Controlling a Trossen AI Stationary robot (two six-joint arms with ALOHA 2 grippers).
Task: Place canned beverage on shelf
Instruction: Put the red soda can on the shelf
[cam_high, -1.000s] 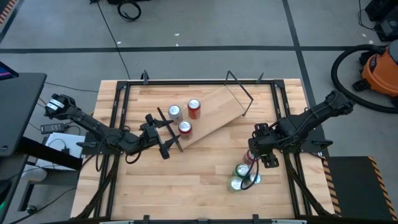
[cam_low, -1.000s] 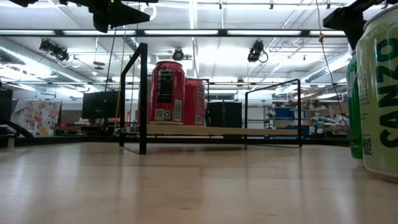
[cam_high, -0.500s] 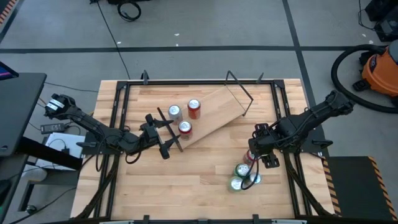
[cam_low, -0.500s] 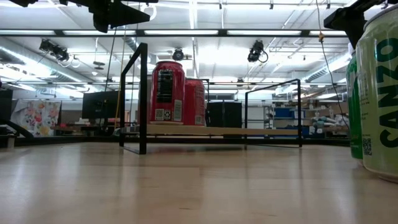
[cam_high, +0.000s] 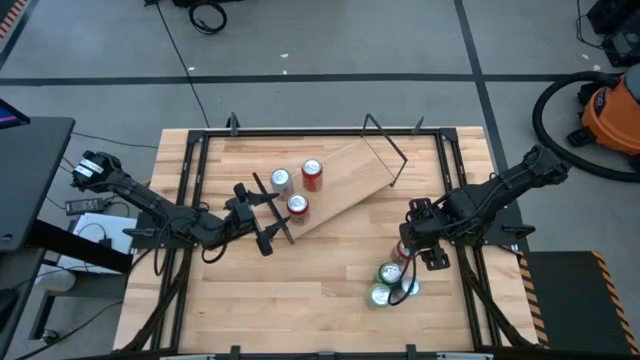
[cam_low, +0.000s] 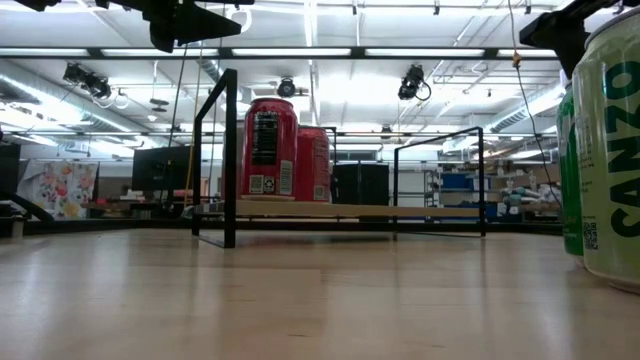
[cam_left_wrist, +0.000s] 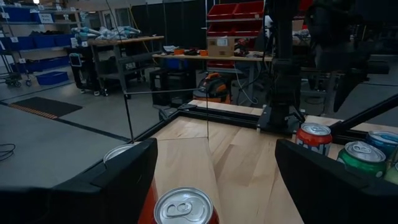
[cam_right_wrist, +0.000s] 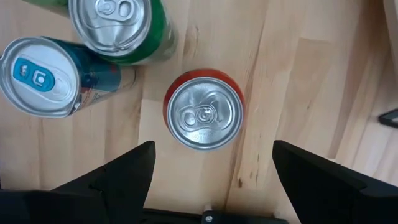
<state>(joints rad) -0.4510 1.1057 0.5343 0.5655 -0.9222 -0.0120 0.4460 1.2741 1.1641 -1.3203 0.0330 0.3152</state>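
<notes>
The shelf (cam_high: 345, 180), a light-wood plank with black rod frames, lies slantwise at the table's far middle. Three cans (cam_high: 297, 206) stand on its left end; two red ones show in the low view (cam_low: 270, 145). My left gripper (cam_high: 266, 215) is open at that end, level, with the nearest can's top (cam_left_wrist: 183, 208) between its fingers, apart from them. My right gripper (cam_right_wrist: 211, 180) is open and points down above a red can (cam_right_wrist: 203, 115) that stands upright on the table at the right (cam_high: 400, 252).
A green can (cam_right_wrist: 118, 25) and a blue-teal can (cam_right_wrist: 43, 74) stand on the table close beside the red can, toward the near edge (cam_high: 385, 285). A green can fills the low view's right side (cam_low: 610, 150). Bare tabletop (cam_high: 280, 290) lies near left.
</notes>
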